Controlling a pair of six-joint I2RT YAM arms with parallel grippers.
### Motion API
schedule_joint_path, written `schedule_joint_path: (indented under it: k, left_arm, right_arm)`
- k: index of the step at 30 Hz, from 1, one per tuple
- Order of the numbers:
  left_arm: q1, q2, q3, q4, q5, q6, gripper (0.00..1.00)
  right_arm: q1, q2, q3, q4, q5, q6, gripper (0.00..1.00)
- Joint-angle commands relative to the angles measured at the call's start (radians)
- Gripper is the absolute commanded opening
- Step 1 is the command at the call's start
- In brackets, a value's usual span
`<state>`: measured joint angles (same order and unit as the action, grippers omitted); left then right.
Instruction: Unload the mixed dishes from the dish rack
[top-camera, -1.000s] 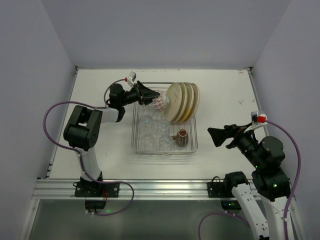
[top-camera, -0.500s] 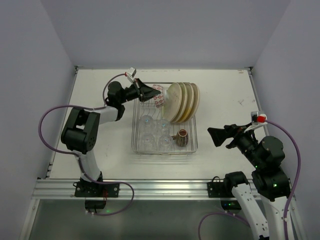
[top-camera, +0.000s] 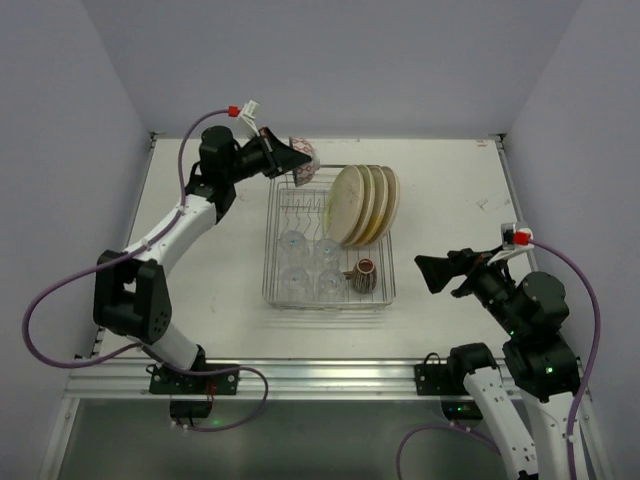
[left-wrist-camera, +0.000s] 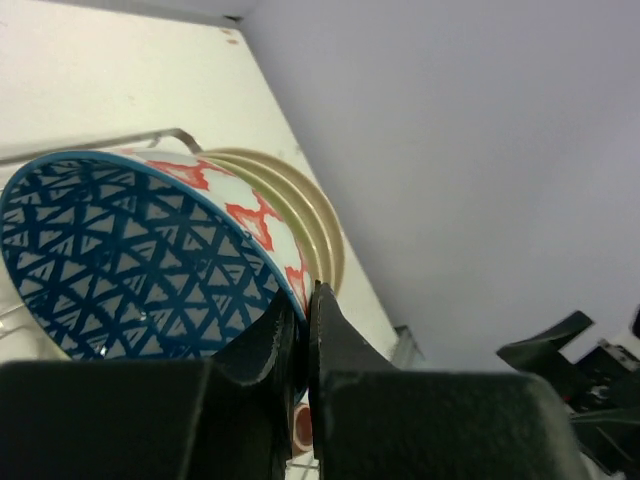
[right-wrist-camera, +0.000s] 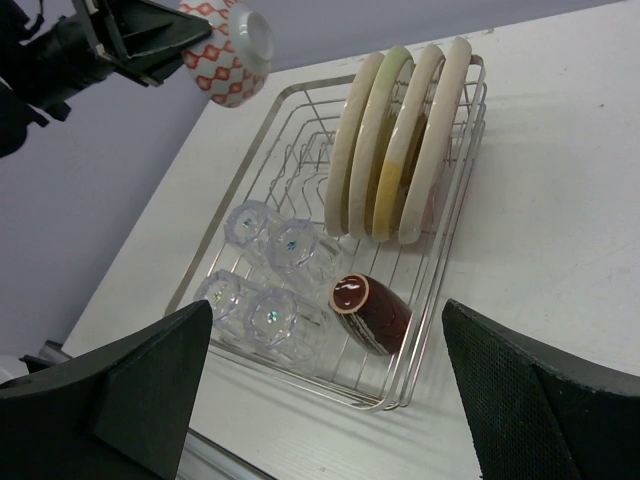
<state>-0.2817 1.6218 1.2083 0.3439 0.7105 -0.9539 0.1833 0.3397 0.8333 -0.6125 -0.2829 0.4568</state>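
My left gripper (top-camera: 291, 158) is shut on the rim of the small blue-patterned bowl (top-camera: 304, 156), holding it in the air over the far left corner of the dish rack (top-camera: 330, 301). The left wrist view shows the bowl's blue lattice inside (left-wrist-camera: 130, 260) pinched between the fingers (left-wrist-camera: 340, 340). Several cream and pale-green plates (top-camera: 365, 203) stand upright in the rack. Four clear glasses (top-camera: 305, 265) and a dark brown mug (top-camera: 362, 275) lie in its near half. My right gripper (top-camera: 440, 272) hangs open to the right of the rack.
The rack sits mid-table on a white tabletop (top-camera: 200, 270). Grey walls close in the far side and both flanks. An aluminium rail (top-camera: 320, 375) runs along the near edge. A purple cable (top-camera: 60, 300) loops off the left arm.
My left gripper closed on the bowl's rim and lifted it up out of the rack, toward the far left. The right arm has stayed still.
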Motion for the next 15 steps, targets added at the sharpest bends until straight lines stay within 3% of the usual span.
schedule_joint_path:
  k: [1,10,15]
  left_arm:
    - [-0.002,-0.114,0.109,-0.321,-0.167,0.286,0.00]
    - [0.001,-0.048,0.410,-0.872,-0.694,0.535,0.00]
    - [0.035,0.052,0.532,-1.006,-0.806,0.563,0.00]
  right_arm:
    - [0.001,0.004,-0.002,0.042,-0.022,0.008,0.99]
    - [0.001,0.001,0.000,0.045,-0.038,0.016,0.99]
    - [0.001,-0.002,0.003,0.037,-0.039,0.011,0.99]
